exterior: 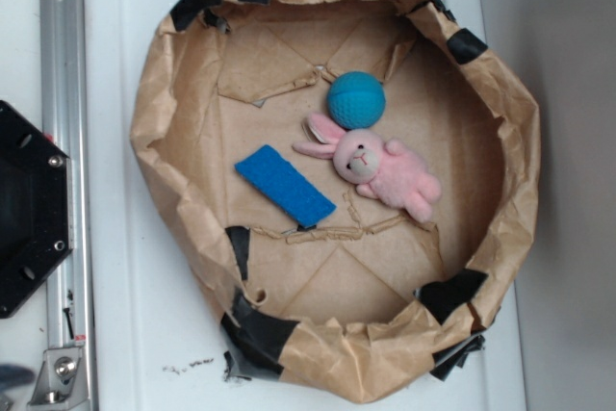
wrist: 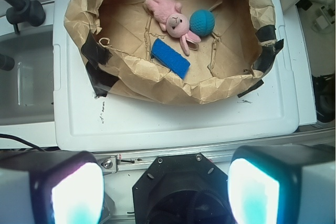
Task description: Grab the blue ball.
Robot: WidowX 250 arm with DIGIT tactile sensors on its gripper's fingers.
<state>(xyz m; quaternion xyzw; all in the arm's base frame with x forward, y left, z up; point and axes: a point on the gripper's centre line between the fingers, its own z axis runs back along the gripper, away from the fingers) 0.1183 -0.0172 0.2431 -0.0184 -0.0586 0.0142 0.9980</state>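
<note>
The blue ball (exterior: 356, 100) (wrist: 202, 22), teal and knobbly, rests on the floor of a brown paper basin (exterior: 168, 209) (wrist: 142, 80), touching an ear of the pink plush bunny (exterior: 380, 168) (wrist: 172, 19). My gripper (wrist: 165, 192) is seen only in the wrist view, high above the robot's black base and well short of the basin. Its two pads (wrist: 77, 195) stand wide apart with nothing between them. The exterior view does not show the gripper.
A flat bright-blue pad (exterior: 285, 185) (wrist: 170, 57) lies beside the bunny. The basin's crumpled walls, patched with black tape, stand on a white lid (exterior: 125, 334) (wrist: 157, 124). A metal rail (exterior: 60, 64) and the black base (exterior: 29, 209) (wrist: 181, 192) flank it.
</note>
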